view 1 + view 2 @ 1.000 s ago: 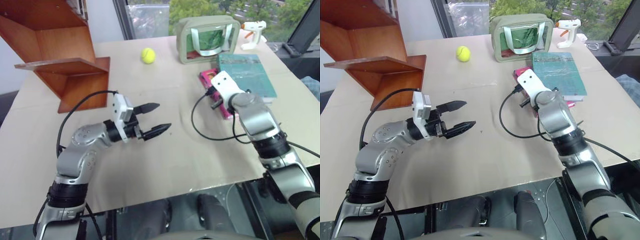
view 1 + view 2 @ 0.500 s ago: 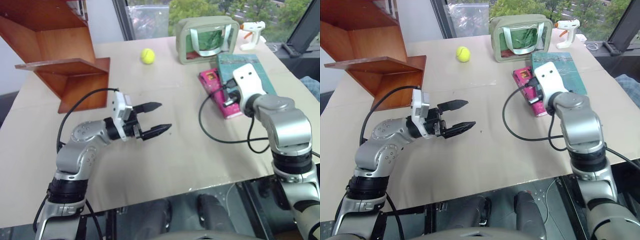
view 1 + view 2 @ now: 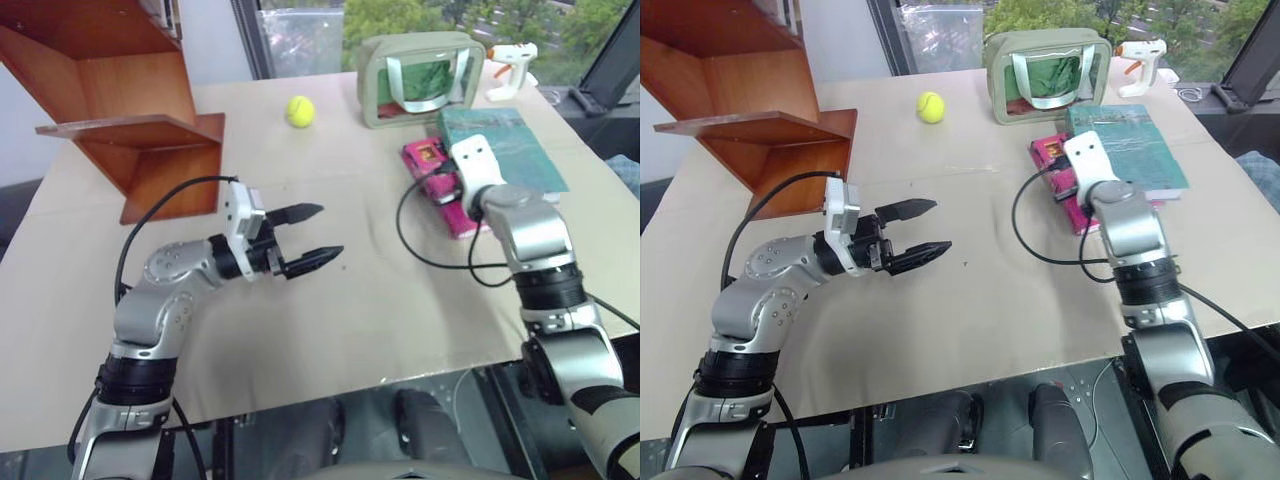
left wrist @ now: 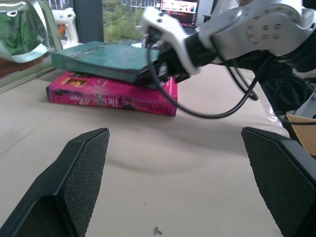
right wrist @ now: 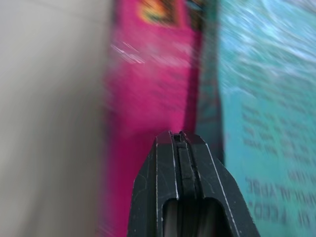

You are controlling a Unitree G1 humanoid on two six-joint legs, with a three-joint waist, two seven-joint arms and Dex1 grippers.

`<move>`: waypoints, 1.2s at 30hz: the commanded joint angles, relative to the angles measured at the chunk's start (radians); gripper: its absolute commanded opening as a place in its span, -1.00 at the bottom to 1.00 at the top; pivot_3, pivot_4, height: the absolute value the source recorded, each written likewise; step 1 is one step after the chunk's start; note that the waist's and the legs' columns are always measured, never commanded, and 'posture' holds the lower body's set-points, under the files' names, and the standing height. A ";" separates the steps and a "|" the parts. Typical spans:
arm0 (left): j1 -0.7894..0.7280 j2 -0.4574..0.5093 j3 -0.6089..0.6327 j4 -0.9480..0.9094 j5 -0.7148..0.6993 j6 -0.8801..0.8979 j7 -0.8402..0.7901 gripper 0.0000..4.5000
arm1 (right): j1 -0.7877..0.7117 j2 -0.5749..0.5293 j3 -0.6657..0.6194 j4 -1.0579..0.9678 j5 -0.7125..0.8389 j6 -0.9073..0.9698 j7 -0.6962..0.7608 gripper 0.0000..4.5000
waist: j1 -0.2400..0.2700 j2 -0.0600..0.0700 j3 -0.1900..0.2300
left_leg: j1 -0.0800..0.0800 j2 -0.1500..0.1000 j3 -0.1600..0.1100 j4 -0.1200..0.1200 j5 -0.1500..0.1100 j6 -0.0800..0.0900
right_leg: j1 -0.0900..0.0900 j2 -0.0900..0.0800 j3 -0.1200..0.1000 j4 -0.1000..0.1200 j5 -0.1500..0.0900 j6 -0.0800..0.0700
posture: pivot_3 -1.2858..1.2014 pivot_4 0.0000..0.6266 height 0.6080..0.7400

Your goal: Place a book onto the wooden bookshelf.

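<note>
The teal book lies flat on a bright pink book at the table's right side. My right gripper is shut with nothing in it. Its tip points down at the seam where the teal book's edge meets the pink cover; I cannot tell whether it touches. In the left wrist view it sits at the teal book's near corner. My left gripper hovers open and empty over the table's middle, pointing toward the books. The wooden bookshelf stands at the far left.
A yellow tennis ball lies at the back middle. Behind the books stands a green pouch with a clear window, and a white glue gun lies farther right. The table's right edge runs close to the books.
My right hand swung right over the books, then came back partway left while its wrist rolled. The left arm has stayed still and open.
</note>
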 commanded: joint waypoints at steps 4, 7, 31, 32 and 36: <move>-0.013 -0.003 0.006 -0.015 -0.007 -0.016 -0.007 1.00 | -0.038 0.033 -0.215 -0.322 0.213 0.156 0.112 -0.96 | -0.007 0.000 0.000 | 0.001 0.002 0.002 0.000 0.000 0.000 | 0.000 0.000 0.002 0.001 0.000 0.000 | 0.03 -0.52 1.00; -0.024 -0.002 0.004 -0.004 -0.005 -0.018 -0.016 1.00 | -0.138 0.005 -0.329 -0.184 0.252 0.093 0.100 -0.96 | -0.002 0.000 0.000 | 0.002 0.002 0.001 0.000 0.000 0.000 | 0.000 0.001 0.001 0.003 0.000 0.000 | 0.03 -0.52 1.00; 0.044 0.038 0.052 -0.063 -0.017 -0.004 0.021 1.00 | -0.155 -0.084 -0.172 0.868 0.107 -0.614 0.326 -0.96 | -0.021 -0.006 -0.005 | 0.017 0.004 0.002 -0.003 0.000 0.000 | 0.018 0.002 0.001 -0.006 0.000 0.000 | 0.03 -0.52 1.00; 0.039 0.038 0.050 -0.057 -0.015 -0.005 0.018 1.00 | -0.107 -0.081 -0.171 0.791 0.119 -0.577 0.331 -0.96 | -0.019 -0.007 -0.007 | 0.018 0.005 0.001 -0.003 -0.001 0.001 | 0.020 0.002 0.000 -0.006 0.000 0.000 | 0.03 -0.52 1.00; 0.016 0.036 0.038 -0.031 -0.009 -0.011 0.001 1.00 | 0.039 -0.074 -0.173 0.551 0.155 -0.461 0.318 -0.96 | -0.008 -0.011 -0.016 | 0.019 0.004 0.000 -0.002 -0.001 0.001 | 0.020 0.002 -0.001 -0.006 0.000 0.000 | 0.03 -0.52 1.00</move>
